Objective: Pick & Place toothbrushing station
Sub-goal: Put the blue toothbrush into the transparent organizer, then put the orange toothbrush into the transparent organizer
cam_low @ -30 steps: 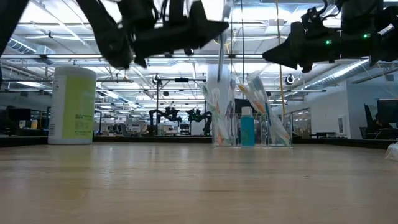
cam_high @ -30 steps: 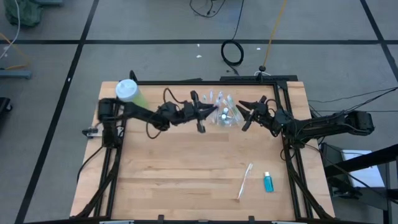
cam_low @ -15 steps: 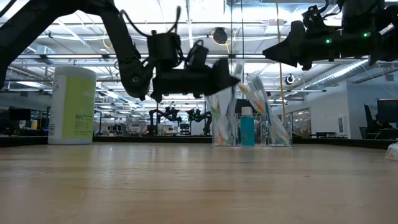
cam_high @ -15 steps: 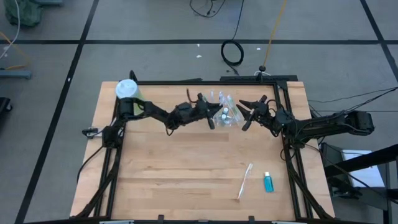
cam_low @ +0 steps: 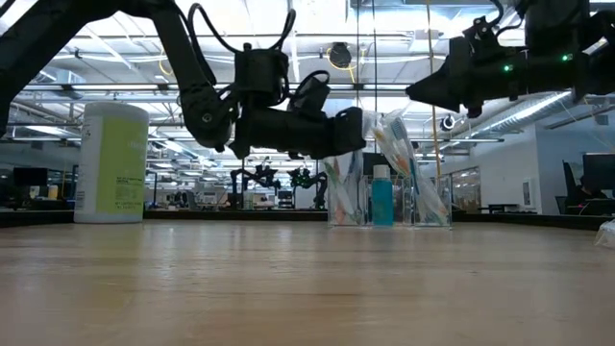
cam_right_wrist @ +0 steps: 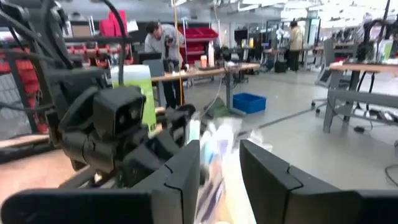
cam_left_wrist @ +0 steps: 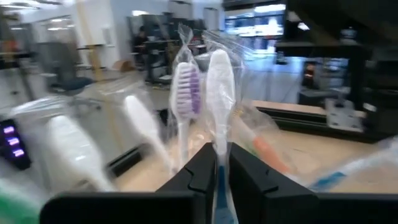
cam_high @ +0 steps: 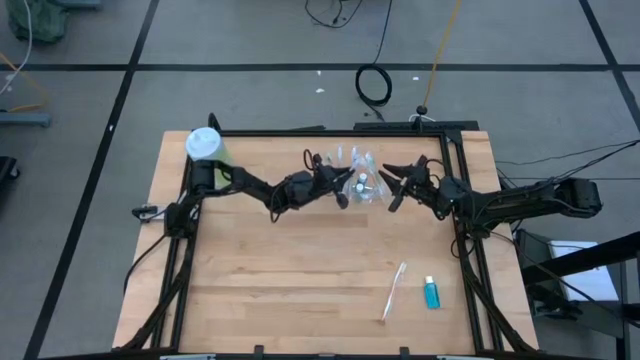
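A tall green bottle [cam_high: 205, 146] stands at the tabletop's [cam_high: 300, 270] ten o'clock corner, clear of the work, while the left tool [cam_high: 343, 186] reaches in toward twelve o'clock and pinches a wrapped white toothbrush [cam_left_wrist: 219, 99] between nearly closed fingers — apparently at the clear cup [cam_high: 366, 186] of brushes, since the brush stands upright among others. At one o'clock the right tool [cam_high: 396, 187] hovers open beside the cup; a lone toothbrush [cam_high: 394, 289] and teal tube [cam_high: 431, 292] lie near five o'clock — likely still to be picked up.
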Available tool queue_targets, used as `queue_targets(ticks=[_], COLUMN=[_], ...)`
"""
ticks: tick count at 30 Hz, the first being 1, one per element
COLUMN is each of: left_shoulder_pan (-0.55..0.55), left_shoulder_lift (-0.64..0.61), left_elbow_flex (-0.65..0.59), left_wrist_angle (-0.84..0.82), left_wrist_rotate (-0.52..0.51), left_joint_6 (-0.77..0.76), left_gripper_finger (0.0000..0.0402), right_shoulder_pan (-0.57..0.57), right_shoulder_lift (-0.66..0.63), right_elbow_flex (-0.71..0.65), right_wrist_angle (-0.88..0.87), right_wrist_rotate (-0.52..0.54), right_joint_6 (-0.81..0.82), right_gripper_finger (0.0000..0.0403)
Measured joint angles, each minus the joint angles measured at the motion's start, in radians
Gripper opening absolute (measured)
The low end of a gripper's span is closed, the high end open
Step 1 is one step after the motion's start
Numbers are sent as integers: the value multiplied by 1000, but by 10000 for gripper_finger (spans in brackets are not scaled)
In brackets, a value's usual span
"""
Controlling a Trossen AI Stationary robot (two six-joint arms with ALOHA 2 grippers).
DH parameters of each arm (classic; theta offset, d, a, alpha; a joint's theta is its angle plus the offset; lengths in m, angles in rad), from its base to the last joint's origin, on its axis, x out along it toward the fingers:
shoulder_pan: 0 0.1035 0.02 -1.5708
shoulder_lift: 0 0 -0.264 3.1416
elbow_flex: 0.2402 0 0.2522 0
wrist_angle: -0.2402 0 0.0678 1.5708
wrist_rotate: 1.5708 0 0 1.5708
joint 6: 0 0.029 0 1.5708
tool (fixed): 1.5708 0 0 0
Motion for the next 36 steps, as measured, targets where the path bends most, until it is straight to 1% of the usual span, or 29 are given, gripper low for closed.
queue_targets(ticks=[4, 6, 7, 10, 15, 17, 20, 22, 23, 25, 26, 28, 30, 34, 36], left_shoulder_pan=[-14, -23, -28, -43, -81, -95, -110, -117, -121, -135, -141, -153, -159, -154, -150], left_shoulder_lift=[-7, -7, -7, -7, -7, -20, -73, -128, -158, -229, -265, -344, -432, -601, -675], left_elbow_flex=[0, 0, 0, 0, 0, 0, 0, 0, 0, 0, 0, 0, 0, 0, 0], left_wrist_angle=[9, 9, 8, 8, 7, -8, -47, -109, -145, -248, -299, -435, -609, -970, -1102], left_wrist_rotate=[-157, -235, -257, -266, -270, -305, -449, -543, -567, -582, -575, -530, -447, -195, -101], left_joint_6=[-52, -74, -70, -16, 32, 22, 13, 29, 49, 98, 107, 107, 90, -24, -83], left_gripper_finger=[70, 85, 94, 123, 182, 206, 234, 245, 249, 252, 252, 250, 245, 234, 226], right_shoulder_pan=[1, 2, 7, 36, 109, 150, 232, 305, 342, 414, 450, 509, 557, 640, 681], right_shoulder_lift=[0, 0, 0, 0, 0, 0, 0, 0, 2, 18, 30, 66, 118, 244, 321], right_elbow_flex=[0, -1, -1, -1, -1, 4, 52, 104, 134, 203, 239, 302, 364, 494, 559], right_wrist_angle=[-42, -50, -44, -25, 36, 53, 41, -45, -110, -235, -291, -380, -457, -598, -697], right_wrist_rotate=[-13, -57, -86, -128, -128, -126, -78, 2, 53, 159, 208, 290, 335, 348, 341], right_joint_6=[36, 53, 56, 56, 21, 0, -44, -84, -93, -88, -74, -41, 9, 140, 241], right_gripper_finger=[105, 105, 105, 105, 105, 105, 105, 105, 105, 105, 105, 105, 105, 105, 105])
